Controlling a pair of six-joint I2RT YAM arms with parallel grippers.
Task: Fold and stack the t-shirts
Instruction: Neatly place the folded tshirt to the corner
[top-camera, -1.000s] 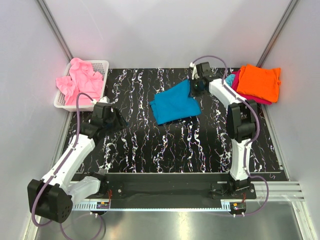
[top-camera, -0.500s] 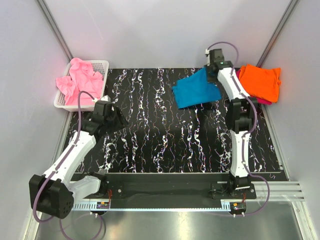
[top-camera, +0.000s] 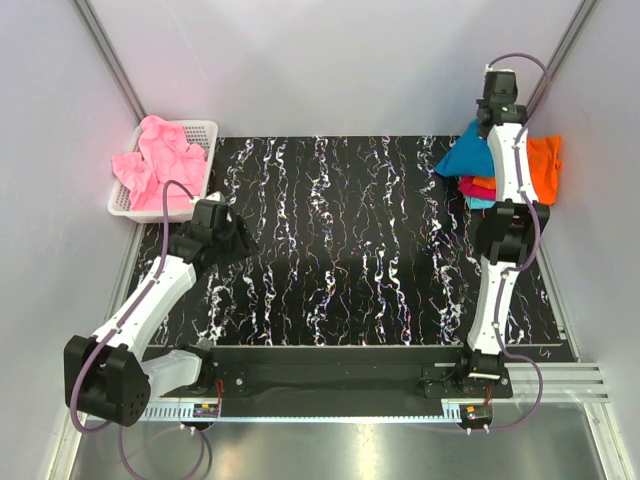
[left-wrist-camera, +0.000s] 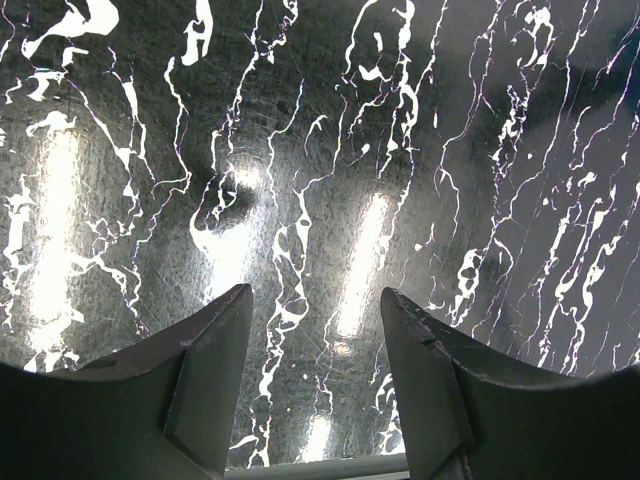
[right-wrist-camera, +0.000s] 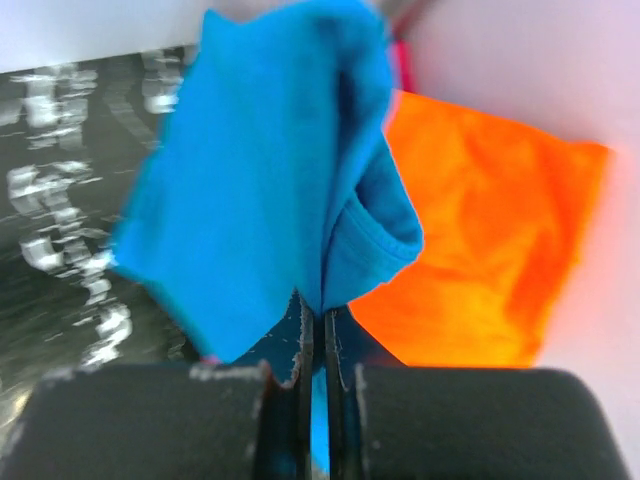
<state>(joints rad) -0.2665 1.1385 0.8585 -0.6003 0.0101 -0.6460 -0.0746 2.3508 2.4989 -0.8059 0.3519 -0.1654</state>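
My right gripper is raised at the far right corner and shut on the folded teal-blue t-shirt, which hangs above the stack. In the right wrist view the gripper pinches the teal-blue t-shirt over the orange t-shirt. The stack shows the orange t-shirt, a magenta one and a light cyan one. Pink t-shirts fill the basket at far left. My left gripper is open and empty over the mat, as the left wrist view shows.
A white mesh basket stands at the far left edge of the black marbled mat. Grey walls close in the back and both sides. The right wall is just beyond the stack.
My right gripper has carried the teal-blue t-shirt from the middle of the mat to the far right, lifting it over the stack. The left arm has barely moved.
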